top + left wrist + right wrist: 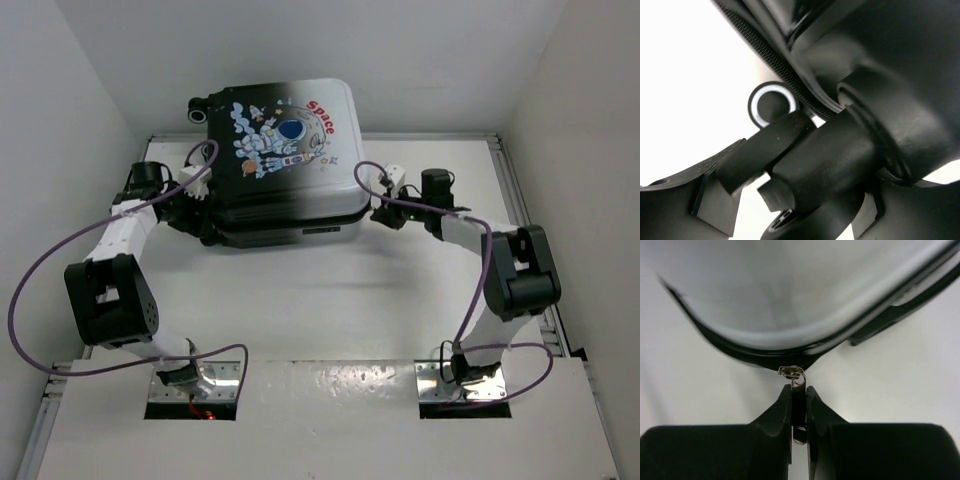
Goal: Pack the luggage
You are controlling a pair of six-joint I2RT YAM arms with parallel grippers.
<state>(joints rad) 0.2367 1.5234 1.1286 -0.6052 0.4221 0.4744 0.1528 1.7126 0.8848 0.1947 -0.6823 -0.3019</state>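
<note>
I am pinching the small metal zipper pull (792,374) of the luggage (285,165) flat between the closed fingers of my right end effector (799,390). The case is lying directly ahead of that end effector, its curved side wall filling the space just beyond the fingertips, with the zipper seam running left and right along the edge. The luggage is lying flat and closed, astronaut print up, its long axis stretching across from one end effector to the other, wheels toward my left arm.

My left end effector (197,215) is sitting at the opposite, wheeled end, jaws spread with a black caster (840,165) between them. I cannot tell whether they are pressing on it.

The right arm is the one placed for the zip, I judge, and any pull would be travelling along the seam.

The white bench (330,310) is lying bare and smooth under both arms. Plain white walls (90,80) are closing in on three sides.
</note>
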